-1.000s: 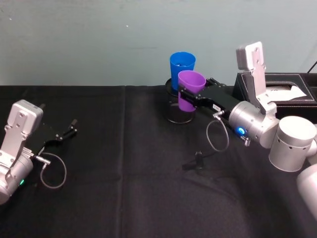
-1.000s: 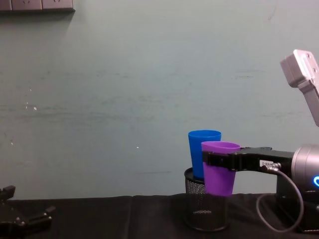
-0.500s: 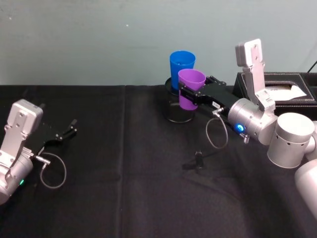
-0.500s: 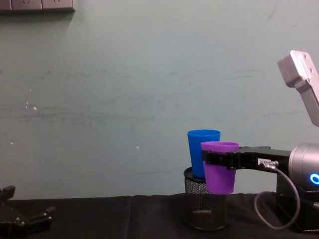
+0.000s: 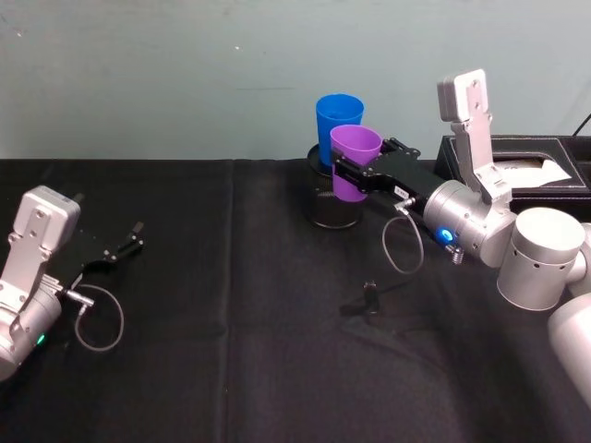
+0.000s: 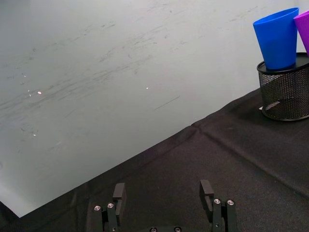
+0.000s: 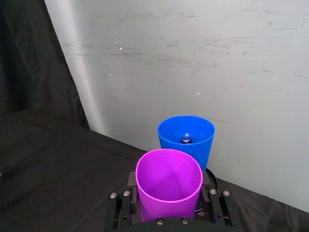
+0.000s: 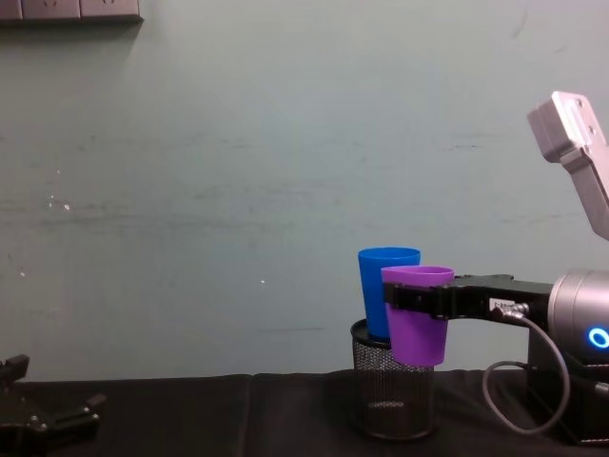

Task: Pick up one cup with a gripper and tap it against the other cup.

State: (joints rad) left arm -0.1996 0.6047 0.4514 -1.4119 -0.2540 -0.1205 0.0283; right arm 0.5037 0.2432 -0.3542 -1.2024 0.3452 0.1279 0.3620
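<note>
The right pincer (image 5: 355, 175) is clamped on the purple cup (image 8: 417, 324), holding it upright and clear of the worktop (image 5: 231, 351), just in front of the upper rim of the black mesh holder (image 5: 331, 212). The blue cup (image 5: 338, 115) stands inside that holder, just behind the purple one; whether the two touch, I cannot tell. Well to the left of the holder the left pincer (image 6: 162, 191) sits low, fingers spread, gripping nothing
</note>
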